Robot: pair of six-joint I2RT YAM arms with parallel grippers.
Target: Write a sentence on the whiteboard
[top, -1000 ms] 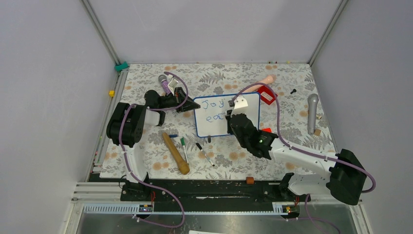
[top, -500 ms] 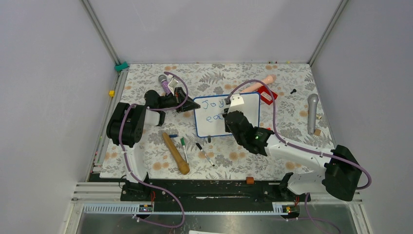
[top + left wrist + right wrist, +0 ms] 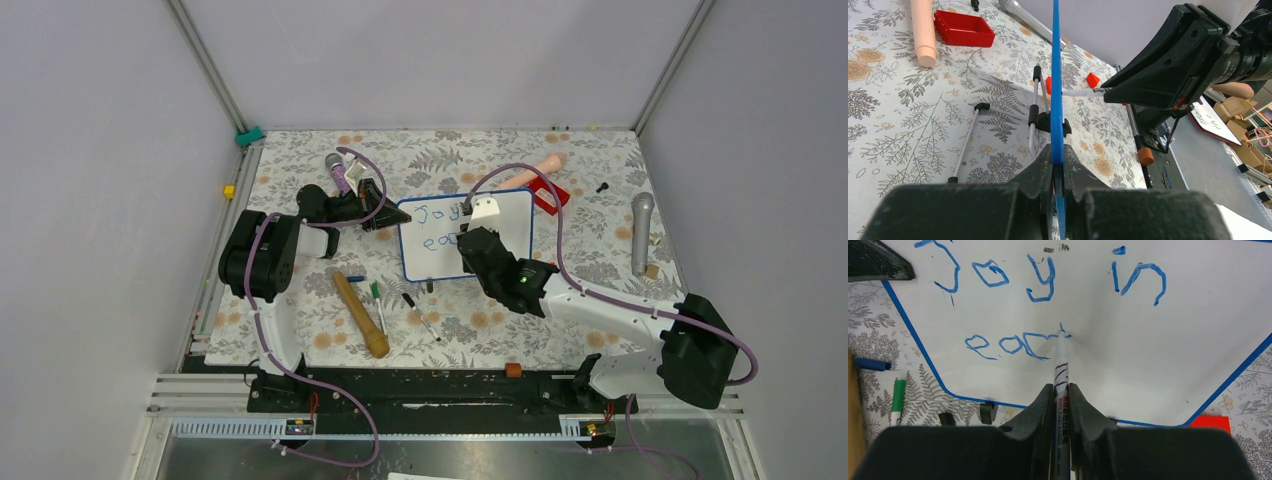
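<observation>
Glossy and stiff, the whiteboard [image 3: 1188,340] looks light and slippery; I judge its edge the safest hold, where my left gripper [image 3: 1057,162] is clenched. My right gripper [image 3: 1062,392] pinches the marker [image 3: 1060,357].

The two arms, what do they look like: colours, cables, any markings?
The left arm and right arm both mix white links with bulky black joint housings. A purple cable loops along each. The right arm shows a small green light. The fingers are matte black and wedge-shaped.
</observation>
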